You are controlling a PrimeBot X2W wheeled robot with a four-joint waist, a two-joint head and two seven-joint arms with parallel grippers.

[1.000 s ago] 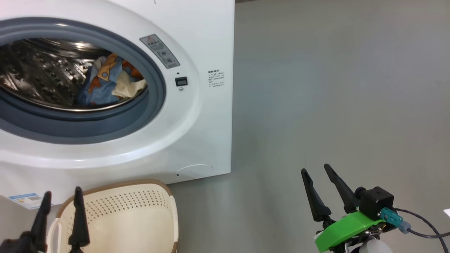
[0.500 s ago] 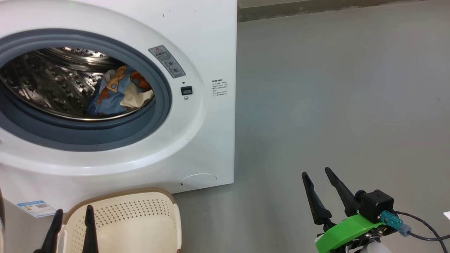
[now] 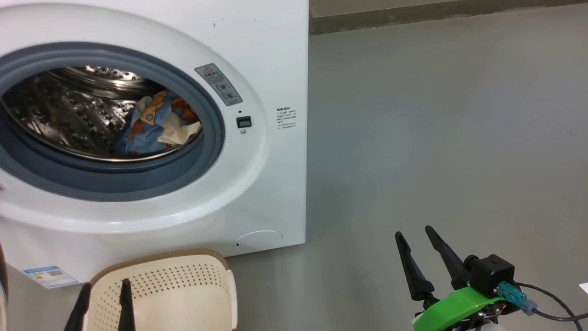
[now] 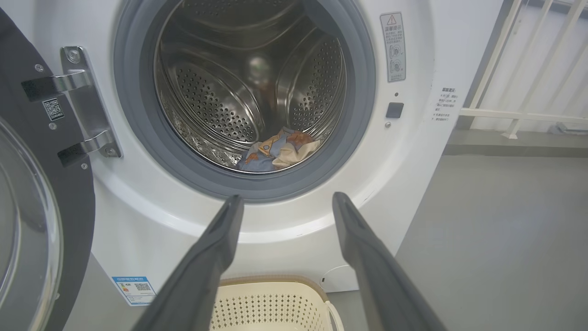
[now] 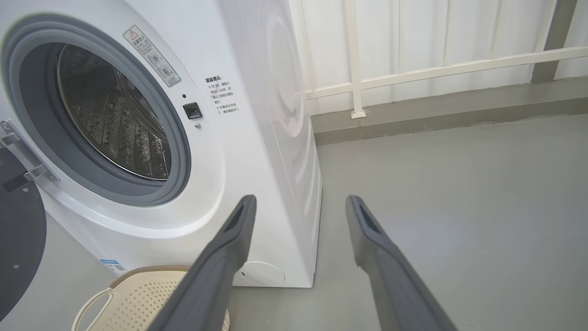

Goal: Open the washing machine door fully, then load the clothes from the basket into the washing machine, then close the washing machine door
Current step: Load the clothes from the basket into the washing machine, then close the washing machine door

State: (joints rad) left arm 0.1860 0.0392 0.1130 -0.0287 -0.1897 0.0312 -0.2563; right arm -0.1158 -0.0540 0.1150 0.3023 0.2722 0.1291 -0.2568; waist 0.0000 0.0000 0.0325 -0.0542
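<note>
The white washing machine (image 3: 271,55) stands at the left, its drum open. The washing machine door (image 4: 27,207), black-rimmed with a glass bowl, is swung wide on its left hinges. The clothes (image 3: 158,124), a blue, orange and cream bundle, lie at the drum's bottom right (image 4: 278,154). Below the machine sits the cream basket (image 3: 174,294), and the part of its inside that shows holds nothing. My left gripper (image 3: 105,287) hovers open over the basket's near left side, pointing at the drum mouth (image 4: 287,198). My right gripper (image 3: 414,232) is open over bare floor, right of the machine (image 5: 302,198).
Grey floor (image 3: 436,138) stretches to the right of the machine, up to a low kerb (image 3: 413,16) and a white railing (image 5: 413,69). A round white flap (image 3: 258,239) and a blue label (image 3: 46,276) sit low on the machine's front.
The head camera has tilted, sliding the whole picture down a little. My left gripper has sunk toward the bottom edge and drifted right over the basket. Both grippers stay open.
</note>
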